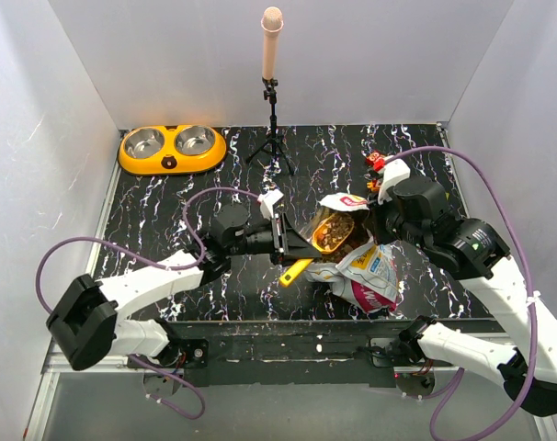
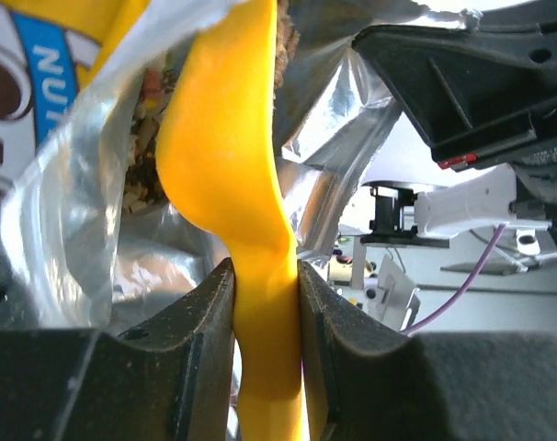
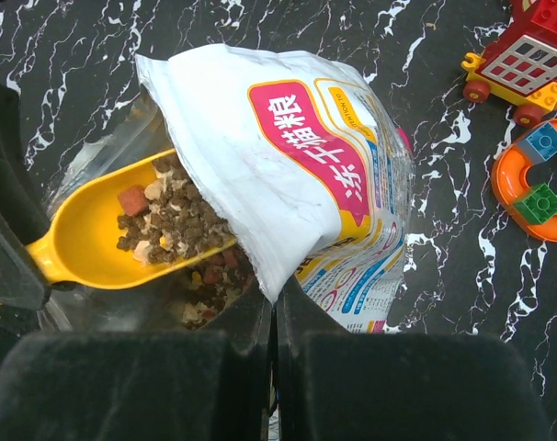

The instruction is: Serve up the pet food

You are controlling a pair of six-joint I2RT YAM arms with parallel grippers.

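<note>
Right wrist — pet food (image 3: 173,220) in scoop (image 3: 85,241) gripped by left hand (image 2: 265,280)

Brown, red, seemingly tan kibble (image 3: 173,220); yellow scoop (image 3: 85,234); white, magenta-banded bag (image 3: 223,156).

This is a robot test booth in a lab, not a home. Plain white panels (image 1: 39,138) wall in a black marble-patterned counter (image 1: 168,211) on three sides. Two white-and-black robot arms, the left arm (image 1: 150,280) and the right arm (image 1: 504,280), are bolted to a dark metal base (image 1: 288,344) at its near edge and trail purple cables (image 1: 76,242). A pale rod (image 1: 272,46) stands on a small tripod (image 1: 271,138) at the back. The things on the counter look like staged props: an orange double pet bowl (image 1: 172,149) and toy bricks (image 3: 522,55).
</note>
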